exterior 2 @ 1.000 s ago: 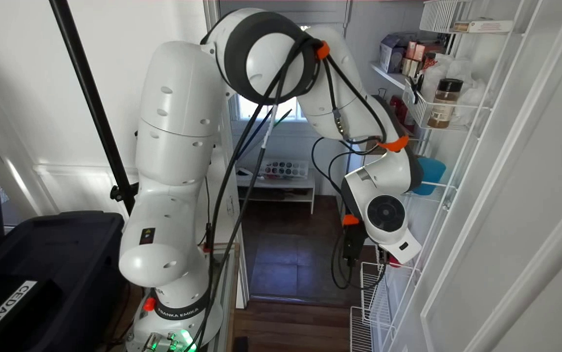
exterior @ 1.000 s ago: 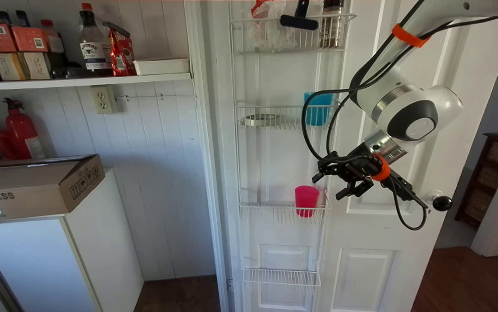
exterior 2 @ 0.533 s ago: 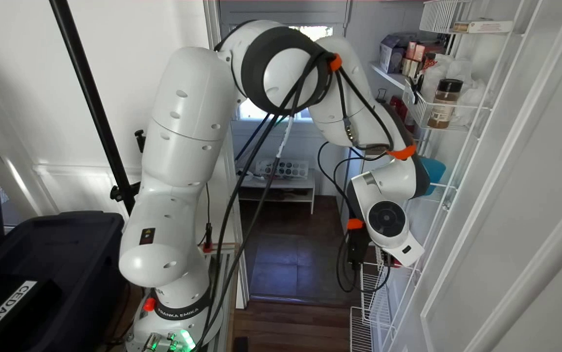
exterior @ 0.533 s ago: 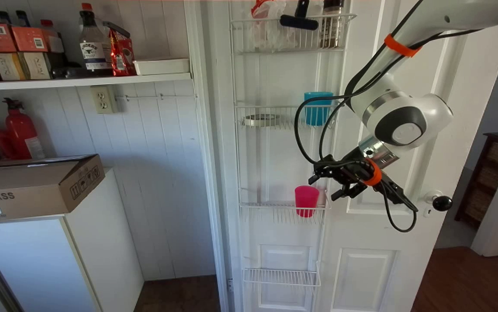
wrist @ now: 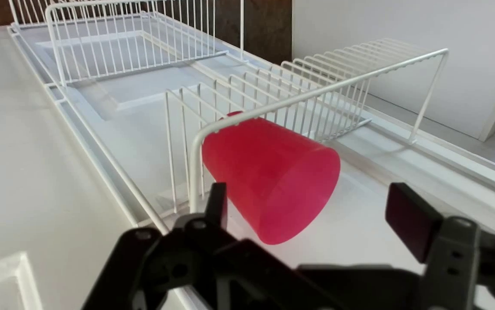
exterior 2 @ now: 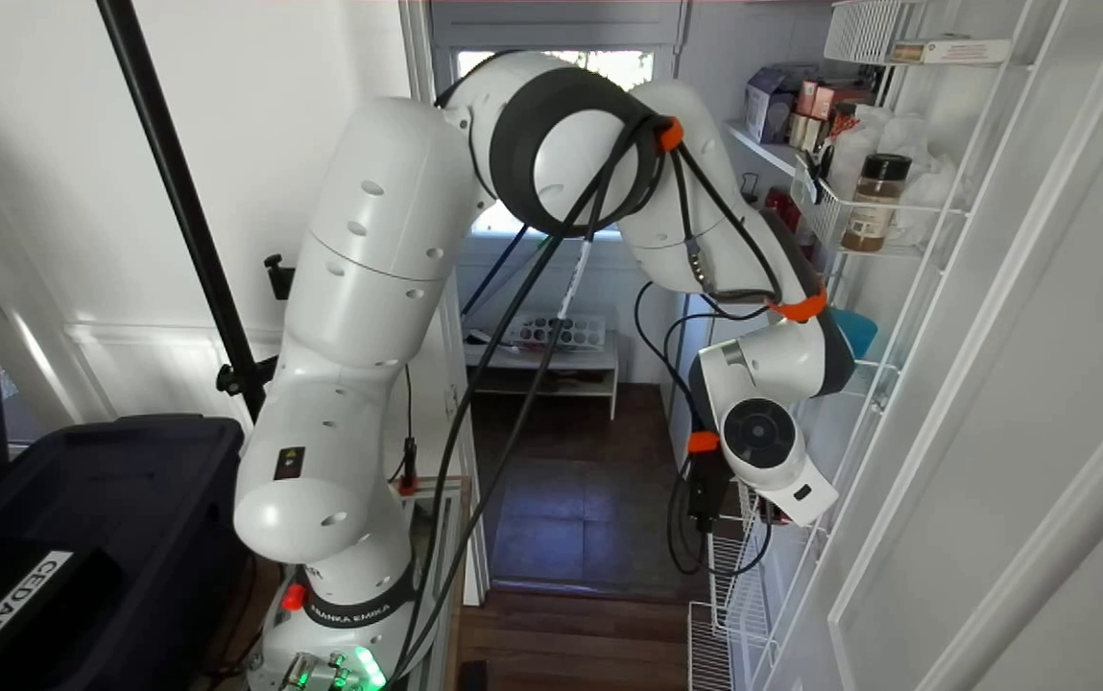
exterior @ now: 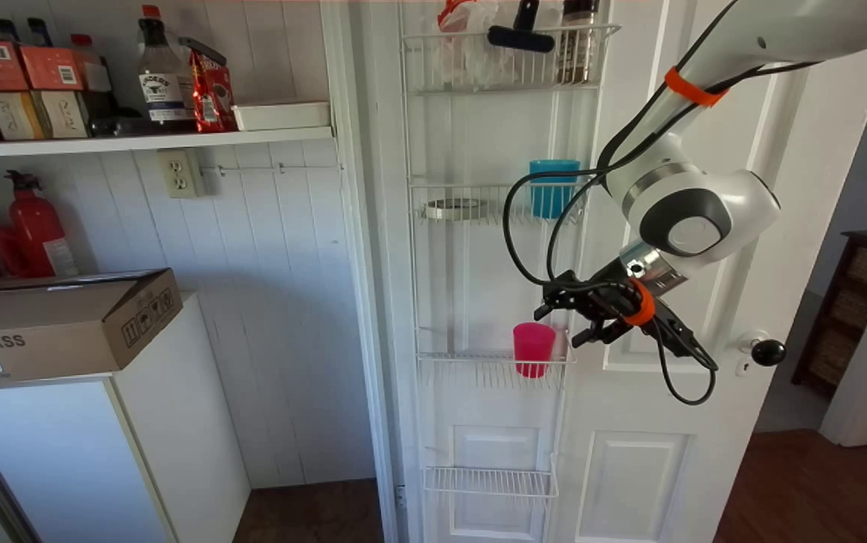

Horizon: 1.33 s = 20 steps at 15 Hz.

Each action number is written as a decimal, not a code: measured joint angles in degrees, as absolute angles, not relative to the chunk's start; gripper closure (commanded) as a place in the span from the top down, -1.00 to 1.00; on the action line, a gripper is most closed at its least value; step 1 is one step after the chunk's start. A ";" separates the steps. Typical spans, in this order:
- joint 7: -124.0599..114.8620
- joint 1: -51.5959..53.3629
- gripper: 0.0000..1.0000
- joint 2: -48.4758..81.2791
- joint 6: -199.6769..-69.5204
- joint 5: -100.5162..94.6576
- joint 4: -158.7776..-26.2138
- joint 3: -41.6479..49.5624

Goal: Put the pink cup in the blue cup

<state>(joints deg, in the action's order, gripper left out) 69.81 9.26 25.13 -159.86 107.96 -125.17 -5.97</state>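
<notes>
The gripper (wrist: 312, 211) is hovering with its fingers spread near the pink cup (wrist: 264, 165), whose open mouth is showing between them in the wrist view; that cup is standing upright on a wire shelf (exterior: 471, 358); the blue cup (exterior: 550, 196) is standing on a higher shelf (exterior: 478, 186), partly behind a black cable (exterior: 505, 226).

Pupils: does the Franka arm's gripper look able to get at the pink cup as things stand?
Probably yes: the gripper is open, facing the pink cup, whose upper part shows unobstructed; the wire rail across its lower part might hinder a low grasp.
</notes>
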 measured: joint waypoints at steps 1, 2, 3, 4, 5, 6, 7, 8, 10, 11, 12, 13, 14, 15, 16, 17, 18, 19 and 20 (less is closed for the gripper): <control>70.17 9.26 0.25 25.22 -159.90 108.28 -125.04 -5.97; 70.41 9.26 0.14 25.25 -159.95 108.62 -124.98 -5.97; 70.55 9.26 0.13 25.30 -160.00 108.92 -124.91 -5.97; 70.62 9.26 0.58 25.37 -160.05 109.11 -124.81 -5.96; 70.62 9.26 0.65 25.39 -160.08 109.17 -124.76 -5.93; 70.63 9.25 0.67 25.43 -160.15 109.20 -124.70 -5.91; 70.63 9.25 0.81 25.46 -160.25 109.23 -124.64 -5.89; 70.63 9.26 0.94 25.49 -160.39 109.24 -124.60 -5.87; 70.63 9.26 1.00 25.59 -160.50 109.49 -124.47 -5.84; 70.63 9.26 1.00 25.69 -160.50 109.82 -124.35 -5.84; 70.63 9.26 1.00 25.81 -160.50 110.19 -124.22 -5.84; 70.66 9.26 0.91 25.91 -160.50 110.75 -124.12 -5.84; 70.86 9.27 0.79 26.11 -160.52 111.62 -123.96 -5.84; 71.26 9.29 0.59 26.34 -160.61 112.55 -123.76 -5.84; 71.72 9.31 0.37 26.62 -160.87 113.61 -123.54 -5.84; 72.29 9.34 0.26 26.96 -161.25 114.64 -123.30 -5.84; 72.87 9.38 0.25 27.28 -161.80 115.82 -123.00 -5.83; 73.58 9.49 0.26 27.72 -162.36 117.05 -122.61 -5.80; 74.47 9.63 0.48 28.10 -162.89 118.44 -122.25 -5.71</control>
<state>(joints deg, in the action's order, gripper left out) 74.47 9.63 28.10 -162.89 118.44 -122.25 -5.71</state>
